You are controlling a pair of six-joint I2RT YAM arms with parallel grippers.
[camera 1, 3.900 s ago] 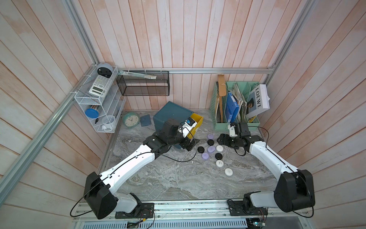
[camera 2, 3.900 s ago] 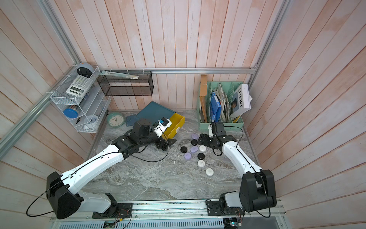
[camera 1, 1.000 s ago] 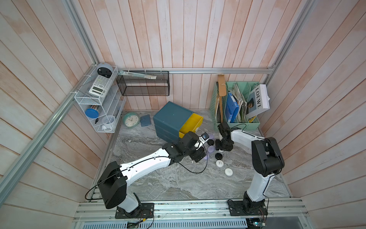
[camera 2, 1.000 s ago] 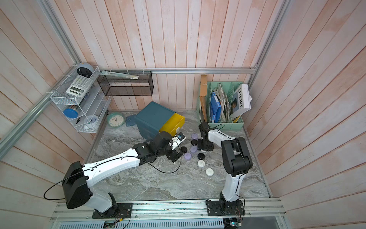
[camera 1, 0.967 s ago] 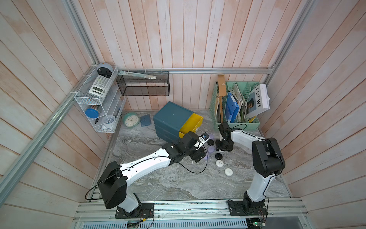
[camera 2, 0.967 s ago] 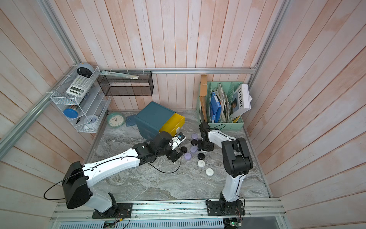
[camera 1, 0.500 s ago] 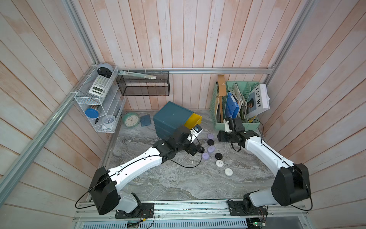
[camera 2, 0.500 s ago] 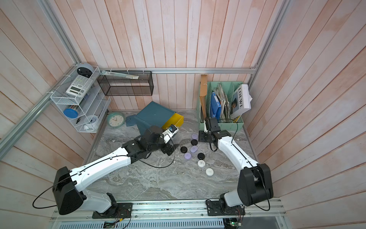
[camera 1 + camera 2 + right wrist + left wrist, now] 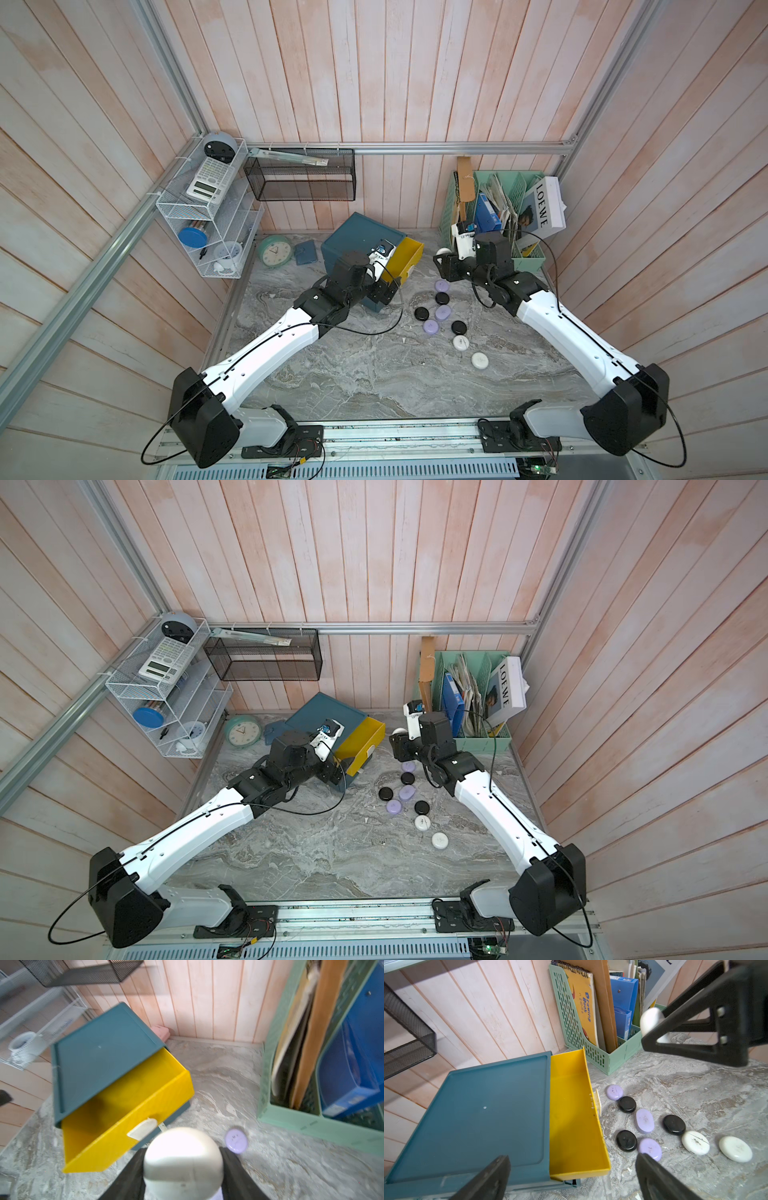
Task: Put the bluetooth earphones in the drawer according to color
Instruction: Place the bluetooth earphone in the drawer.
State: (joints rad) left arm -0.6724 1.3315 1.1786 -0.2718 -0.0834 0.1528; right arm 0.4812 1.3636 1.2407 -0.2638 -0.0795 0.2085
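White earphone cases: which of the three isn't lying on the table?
The white case pinched between the right gripper's fingers, in the air near the open yellow drawer. The other two white cases lie on the marble table.

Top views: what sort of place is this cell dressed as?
Probably a mock study or home-office desk corner: a mint file rack stuffed with books and folders, a wire wall shelf holding a calculator, and a small clock on the marble-look tabletop.
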